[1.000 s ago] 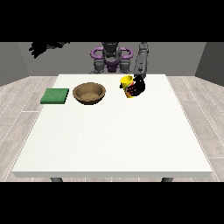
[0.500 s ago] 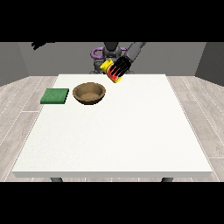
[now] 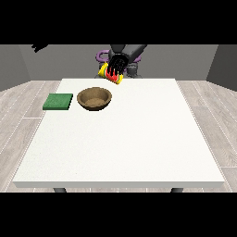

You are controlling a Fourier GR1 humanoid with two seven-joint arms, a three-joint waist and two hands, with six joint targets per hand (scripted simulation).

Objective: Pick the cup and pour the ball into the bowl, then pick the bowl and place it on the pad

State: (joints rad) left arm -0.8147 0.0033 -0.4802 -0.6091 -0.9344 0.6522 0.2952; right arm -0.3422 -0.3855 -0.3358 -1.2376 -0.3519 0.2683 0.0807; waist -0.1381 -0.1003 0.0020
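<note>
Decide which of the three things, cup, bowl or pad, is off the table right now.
The yellow and red cup: the hand has its fingers round it above the table's far edge. The brown bowl and green pad both rest on the table.

only the bowl (image 3: 94, 98) and pad (image 3: 58, 101) occupy the table (image 3: 139, 139)'s far-left part.

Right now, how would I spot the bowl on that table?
Start at the white table and look to its far left part. The bowl rests there, just right of the flat green pad. It is round, brown and hollow.
</note>
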